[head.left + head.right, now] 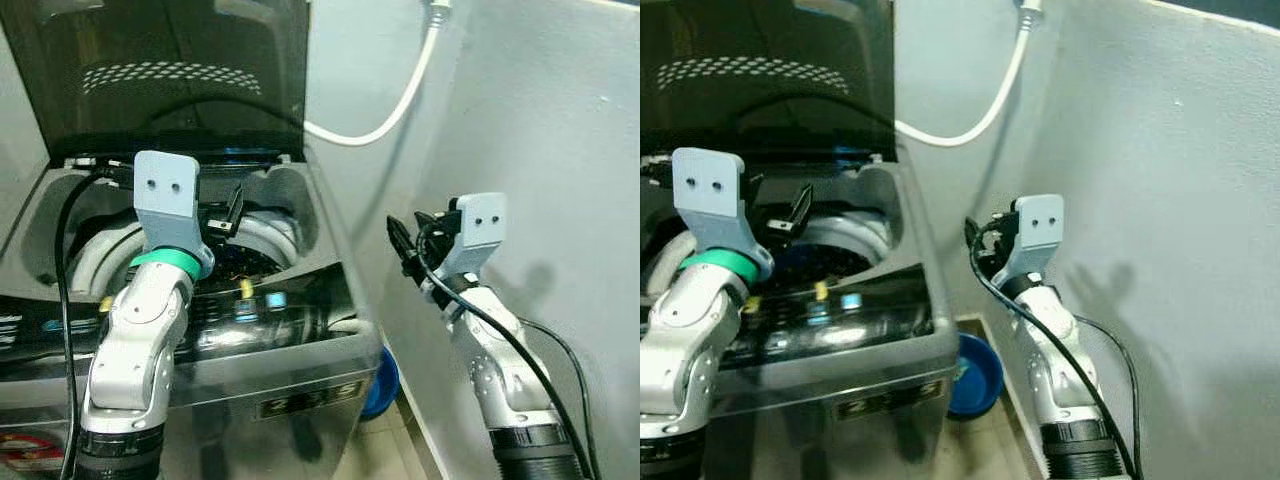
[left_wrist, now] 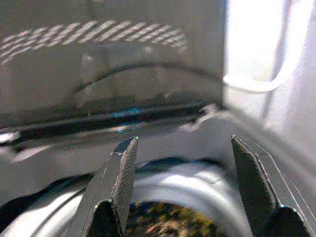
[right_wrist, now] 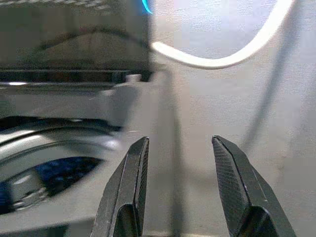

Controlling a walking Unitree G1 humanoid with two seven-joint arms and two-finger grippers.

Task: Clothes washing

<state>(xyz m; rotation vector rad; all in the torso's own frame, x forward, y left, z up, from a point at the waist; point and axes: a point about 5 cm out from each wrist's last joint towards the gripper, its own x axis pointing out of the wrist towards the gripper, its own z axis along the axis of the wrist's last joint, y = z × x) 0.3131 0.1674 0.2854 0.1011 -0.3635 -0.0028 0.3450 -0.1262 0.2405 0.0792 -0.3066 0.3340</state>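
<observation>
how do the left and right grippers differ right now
The left gripper is over the washer drum opening; the right gripper hangs beside the washer, near the wall. The left gripper's fingers are spread wider than the right gripper's fingers. Both are open and empty.

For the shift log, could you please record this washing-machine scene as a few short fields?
machine: top-loading washing machine, lid raised
drum: open, colourful laundry inside
left gripper: open, empty, above the drum opening
right gripper: open, empty, beside the machine, near the wall
hose: white hose hanging along the wall behind
floor: blue basin next to the machine
</observation>
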